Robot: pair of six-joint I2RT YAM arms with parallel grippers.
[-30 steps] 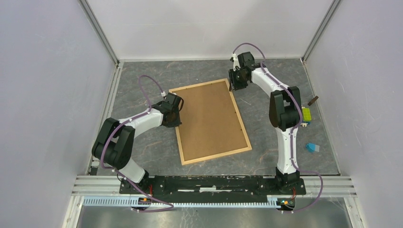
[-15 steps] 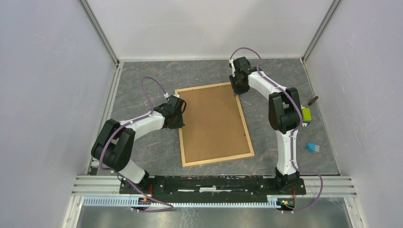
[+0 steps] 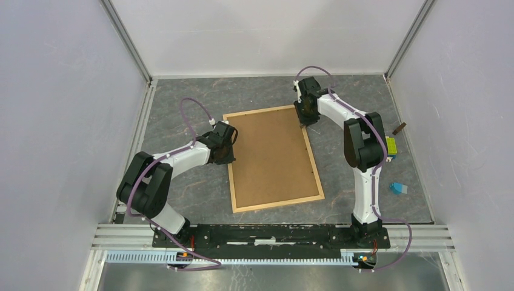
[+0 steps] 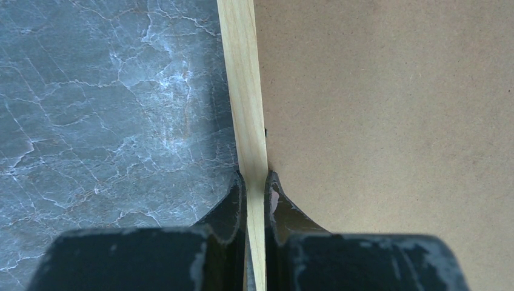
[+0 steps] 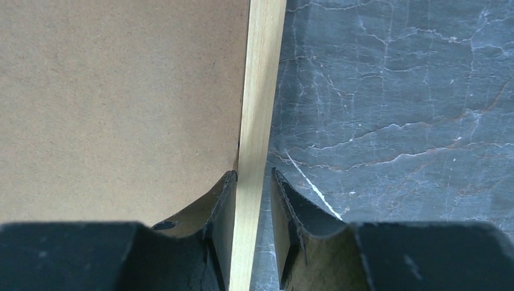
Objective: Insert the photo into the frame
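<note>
Left claw (image 4: 255, 182) pinches the frame (image 3: 278, 202) by its left rail; your right claw (image 5: 253, 176) has dropped astride the right rail, narrow, not yet tight; frame swung squarer, lying flat; board (image 3: 273, 154) faces up, photo unseen; likely a flip next.

Even, diffuse light, seemingly overhead.

No readable txt, labels or nos. anywhere; yellow-green block (image 3: 391, 147) possibly marked, too blurry.
</note>
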